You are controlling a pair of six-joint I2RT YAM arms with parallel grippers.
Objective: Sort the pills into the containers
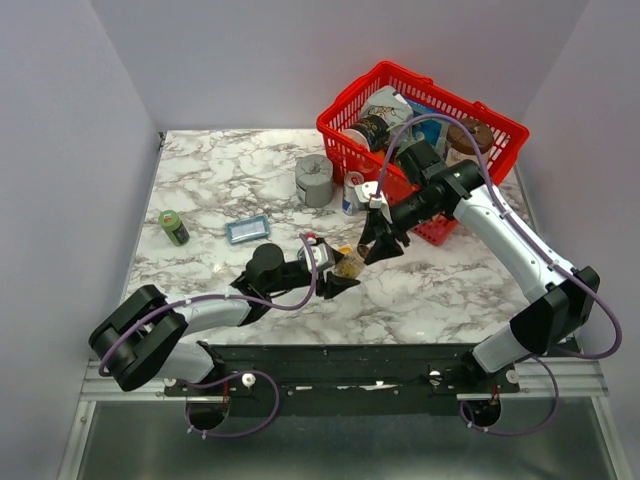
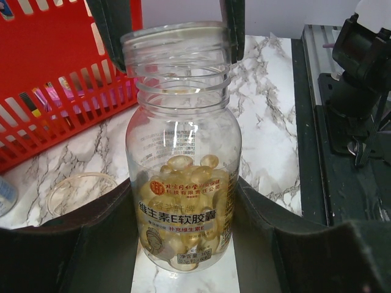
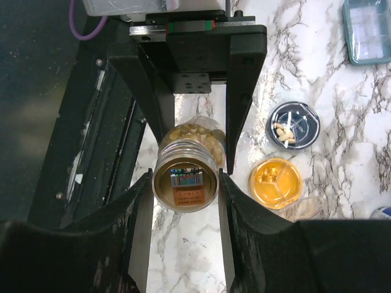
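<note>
Pre-pour: left gripper [image 2: 183,189] clamps open pill bottle [image 2: 183,244], right gripper [image 3: 185,178] straddles neck, grip unclear; next, tip into orange dish [image 3: 276,183] at its 3 o'clock.

Bright, even overhead light fills the top view. The white, grey-veined marble tabletop [image 1: 220,190] carries only soft, faint shadows. In the left wrist view the clear plastic pill bottle [image 2: 183,183] is sharp, glinting at its threads, while the left gripper [image 2: 184,207] blurs dark along the bottom edge. The left side of the right wrist view falls into deep shadow.
</note>
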